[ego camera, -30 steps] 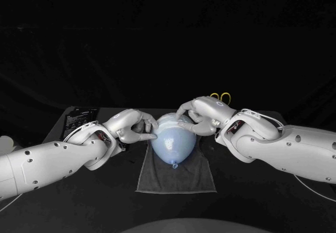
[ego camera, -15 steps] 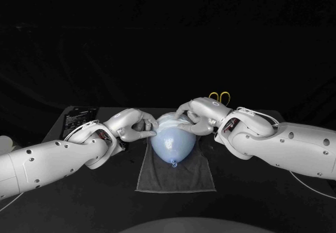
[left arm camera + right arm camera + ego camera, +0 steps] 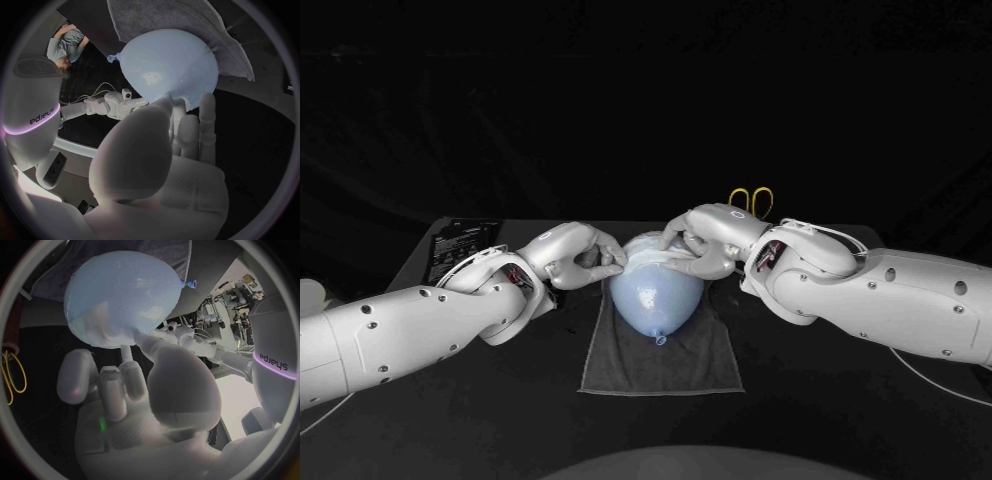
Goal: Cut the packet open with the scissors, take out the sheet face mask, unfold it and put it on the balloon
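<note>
With the mask draped over the wide far end of the balloon on the towel and the scissors set aside, only smoothing seems left; the left hand and right hand finger its edges, pinching or merely pressing I cannot tell.

The balloon is seen lying on the grey towel, which is spread over the dark bench. The left hand is stretched forward, its fingers laid against the balloon's wide end. The right hand is caught just beside the balloon.
</note>
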You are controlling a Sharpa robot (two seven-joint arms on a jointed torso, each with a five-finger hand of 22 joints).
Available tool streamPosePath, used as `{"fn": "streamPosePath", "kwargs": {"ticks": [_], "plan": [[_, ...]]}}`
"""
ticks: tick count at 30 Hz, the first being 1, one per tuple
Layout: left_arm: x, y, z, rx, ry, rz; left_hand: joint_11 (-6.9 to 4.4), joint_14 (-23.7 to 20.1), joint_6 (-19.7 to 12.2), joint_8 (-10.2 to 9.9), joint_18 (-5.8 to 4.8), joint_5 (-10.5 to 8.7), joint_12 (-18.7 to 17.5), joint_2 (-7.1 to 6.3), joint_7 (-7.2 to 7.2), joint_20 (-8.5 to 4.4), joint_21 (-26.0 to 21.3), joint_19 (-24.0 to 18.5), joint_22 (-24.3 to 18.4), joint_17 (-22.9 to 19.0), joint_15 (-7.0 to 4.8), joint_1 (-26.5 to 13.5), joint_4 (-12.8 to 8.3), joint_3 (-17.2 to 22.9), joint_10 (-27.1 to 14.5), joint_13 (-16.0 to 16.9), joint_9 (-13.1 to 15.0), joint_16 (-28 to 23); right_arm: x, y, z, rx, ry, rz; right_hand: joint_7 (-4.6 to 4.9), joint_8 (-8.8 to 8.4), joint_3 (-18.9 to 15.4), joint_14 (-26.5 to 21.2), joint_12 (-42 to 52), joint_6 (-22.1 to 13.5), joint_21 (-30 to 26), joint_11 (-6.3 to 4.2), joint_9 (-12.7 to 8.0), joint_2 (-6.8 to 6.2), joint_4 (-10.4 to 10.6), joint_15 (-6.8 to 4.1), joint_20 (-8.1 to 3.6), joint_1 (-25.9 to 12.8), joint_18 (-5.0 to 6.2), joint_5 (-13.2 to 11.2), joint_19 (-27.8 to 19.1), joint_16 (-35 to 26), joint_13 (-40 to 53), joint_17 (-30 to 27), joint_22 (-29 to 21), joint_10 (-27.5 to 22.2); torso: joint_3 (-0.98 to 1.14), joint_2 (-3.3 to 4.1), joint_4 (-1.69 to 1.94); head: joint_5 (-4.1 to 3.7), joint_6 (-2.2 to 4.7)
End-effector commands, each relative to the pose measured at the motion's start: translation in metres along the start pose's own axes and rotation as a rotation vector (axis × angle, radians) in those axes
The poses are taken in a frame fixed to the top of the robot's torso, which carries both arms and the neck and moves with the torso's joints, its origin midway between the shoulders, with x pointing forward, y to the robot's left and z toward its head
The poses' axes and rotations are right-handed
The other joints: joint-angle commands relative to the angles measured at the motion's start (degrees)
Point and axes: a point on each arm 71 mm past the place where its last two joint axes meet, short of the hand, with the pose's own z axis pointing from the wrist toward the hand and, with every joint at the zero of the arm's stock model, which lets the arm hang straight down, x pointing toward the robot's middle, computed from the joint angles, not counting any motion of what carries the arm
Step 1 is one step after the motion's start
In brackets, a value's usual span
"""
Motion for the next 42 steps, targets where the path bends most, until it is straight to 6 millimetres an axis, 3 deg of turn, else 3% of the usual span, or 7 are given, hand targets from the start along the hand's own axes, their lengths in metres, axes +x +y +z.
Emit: {"fn": "streamPosePath", "kwargs": {"ticks": [1,15,23,30,32,37,42], "plan": [[0.002,-0.001,0.002,0.000,0.011,0.004,-0.12,0.7,0.8,0.0,1.20,0.16,0.1,-0.38,-0.05,-0.31,0.5,-0.1,0.2,0.7,0.01,-0.3,-0.1,0.9,0.7,0.0,-0.1,0.5,0.004,-0.001,0.000,0.012,0.045,-0.011,0.04,-0.27,-0.4,5.9,-0.1,0.0,0.0,-0.09,-0.1,0.06,0.0,0.38,0.38,-0.4,0.00,-0.3,0.0,0.3,4.4,14.5,9.1,-0.2,-0.02,-0.03,-0.02,-0.08,-0.07],[-0.001,-0.006,0.007,0.006,-0.075,0.000,-1.16,4.8,2.6,3.2,0.82,0.16,1.6,1.16,-1.21,-1.08,3.7,2.2,3.4,6.3,-0.94,-3.1,-0.7,6.9,3.0,1.0,1.4,3.3,0.006,-0.001,0.000,0.016,0.054,-0.011,-0.06,-0.26,-0.6,5.9,0.3,0.6,0.1,-0.16,-0.1,0.36,0.3,0.36,0.45,-0.3,0.00,-0.3,0.0,0.3,4.8,14.6,9.2,0.2,-0.01,-0.01,0.01,0.00,-0.05],[-0.010,-0.005,0.003,-0.022,-0.156,-0.104,-1.01,5.1,0.2,6.6,0.71,0.14,4.2,0.27,-1.15,-1.12,5.0,2.0,4.4,7.1,-0.81,-7.5,-2.6,14.6,1.7,3.3,5.3,3.7,0.006,-0.001,0.000,0.021,0.061,-0.011,-0.08,-0.26,-0.7,5.9,0.3,0.7,0.2,-0.17,-0.1,0.43,0.3,0.35,0.46,-0.3,0.01,-0.3,0.0,0.4,4.8,14.7,9.2,0.2,-0.01,-0.01,0.04,-0.02,-0.03],[-0.016,0.001,-0.005,-0.054,-0.167,-0.195,-0.65,3.2,-2.1,7.1,1.15,0.19,4.0,0.90,-0.83,-0.83,3.6,-0.5,1.8,4.3,-0.45,-10.1,-2.9,17.3,0.2,3.4,6.8,2.5,0.007,-0.002,0.001,0.026,0.064,-0.012,-0.09,-0.27,-0.7,5.9,0.3,0.8,0.1,-0.18,0.0,0.46,0.4,0.34,0.46,-0.3,0.01,-0.3,0.0,0.4,4.8,14.6,9.2,0.2,-0.02,-0.05,0.06,-0.05,-0.09],[-0.017,0.003,-0.008,-0.059,-0.158,-0.211,-0.33,2.1,-3.7,6.3,1.12,0.15,3.4,0.06,-0.40,-0.69,3.4,-0.9,1.7,2.7,-0.23,-10.9,-3.0,17.6,-0.6,3.2,6.7,1.9,0.007,-0.002,0.001,0.028,0.064,-0.012,-0.10,-0.28,-0.8,5.9,0.3,0.9,0.0,-0.19,-0.1,0.49,0.4,0.33,0.46,-0.3,0.04,-0.3,0.0,0.4,4.8,14.6,9.1,0.2,-0.03,-0.06,0.07,-0.04,-0.08],[-0.019,0.006,-0.012,-0.054,-0.126,-0.194,0.60,-0.4,-6.1,4.5,0.94,0.07,3.0,-8.02,0.53,-0.07,2.4,-1.9,1.1,-0.6,0.66,-14.9,-3.0,12.4,-2.0,3.2,5.8,0.3,0.007,-0.003,0.001,0.030,0.066,-0.013,-0.10,-0.28,-0.8,5.9,0.3,0.9,0.0,-0.19,-0.1,0.49,0.4,0.33,0.46,-0.3,0.04,-0.3,0.0,0.4,4.8,14.6,9.1,0.2,-0.02,-0.06,0.13,0.01,-0.09],[-0.017,0.006,-0.014,-0.028,-0.078,-0.130,1.22,-5.5,-6.6,3.5,1.04,0.12,1.9,-8.65,0.89,1.13,-0.3,-3.3,-0.4,-6.1,1.43,-15.6,-5.7,2.5,-4.5,2.7,4.7,-2.4,0.008,-0.003,0.001,0.032,0.068,-0.013,-0.10,-0.28,-0.8,5.9,0.3,0.9,0.0,-0.19,-0.1,0.49,0.4,0.33,0.46,-0.3,0.04,-0.3,0.0,0.4,4.8,14.6,9.1,0.2,-0.03,-0.06,0.07,0.04,-0.04]]}}
